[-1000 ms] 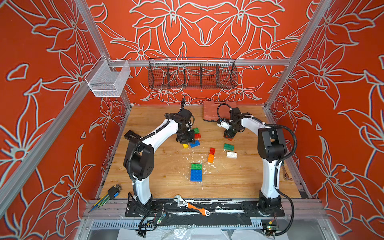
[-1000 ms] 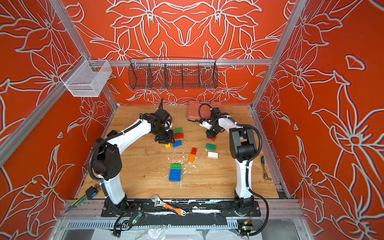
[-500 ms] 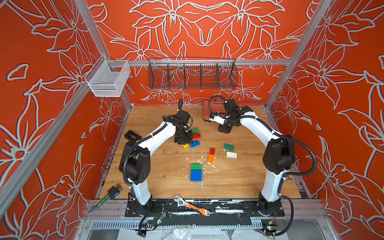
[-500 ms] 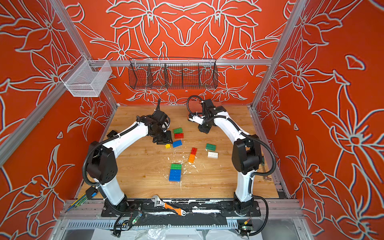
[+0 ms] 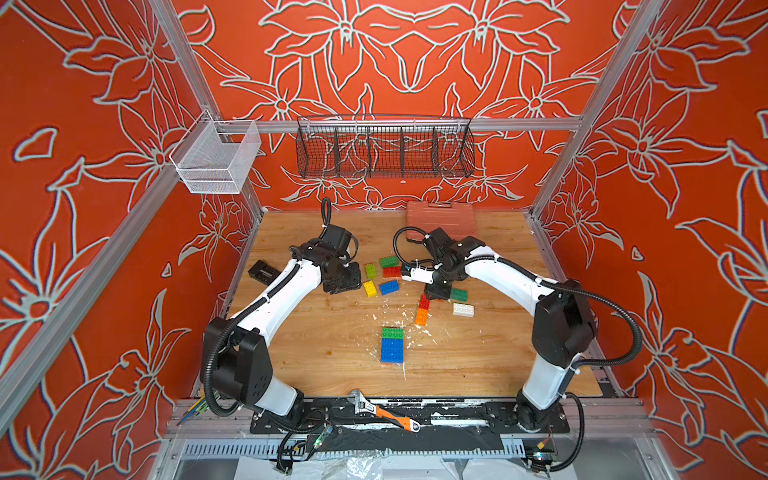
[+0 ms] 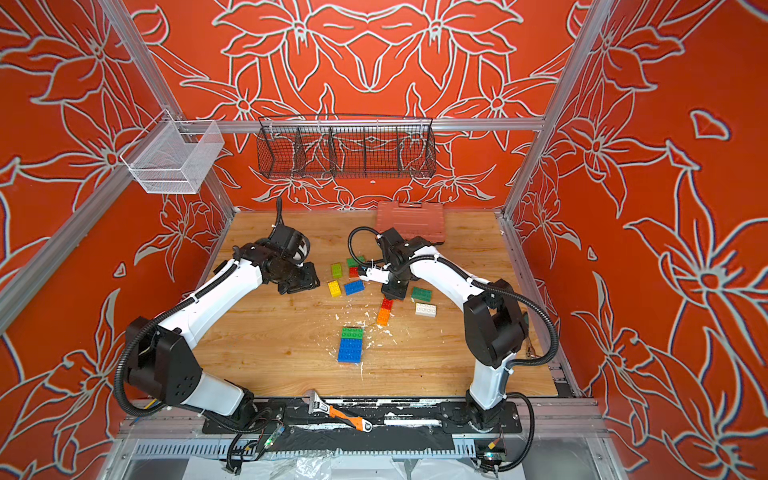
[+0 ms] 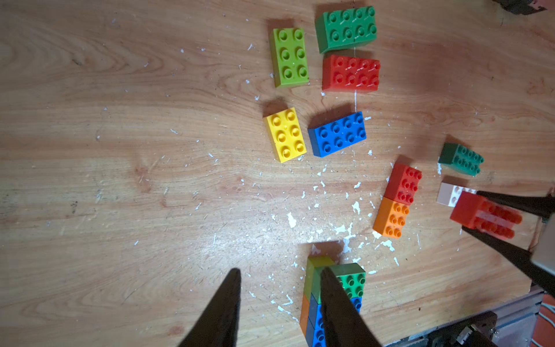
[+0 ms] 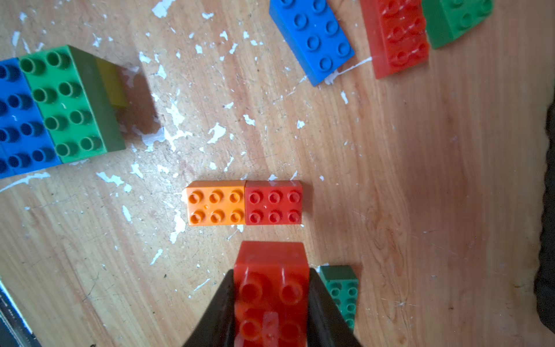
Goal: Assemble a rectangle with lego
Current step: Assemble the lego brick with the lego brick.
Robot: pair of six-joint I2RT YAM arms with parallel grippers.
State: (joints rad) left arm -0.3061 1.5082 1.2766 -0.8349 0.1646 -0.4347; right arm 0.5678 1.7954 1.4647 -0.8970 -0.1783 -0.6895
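Note:
My right gripper (image 8: 271, 275) is shut on a red lego brick (image 8: 270, 288), also seen in the left wrist view (image 7: 483, 219). It hangs just over a joined orange and red pair (image 8: 244, 202) on the wooden table, next to a dark green brick (image 8: 342, 288). In a top view the right gripper (image 5: 439, 291) is above that pair (image 5: 423, 309). My left gripper (image 7: 280, 272) is open and holds nothing; in a top view it (image 5: 343, 284) hovers left of the yellow (image 5: 369, 288) and blue (image 5: 389, 286) bricks. A green and blue stack (image 5: 392, 345) stands nearer the front.
Lime (image 5: 371, 270), green (image 5: 389, 261) and red (image 5: 392, 272) bricks lie behind the yellow one; a white brick (image 5: 463, 309) lies to the right. A salmon case (image 5: 440, 218) sits at the back, a black block (image 5: 264, 272) at the left edge, a wrench (image 5: 382, 413) on the front rail.
The right arm has swung from beside the case toward the front, ending over the orange and red pair. The left gripper has drifted left, away from the loose bricks.

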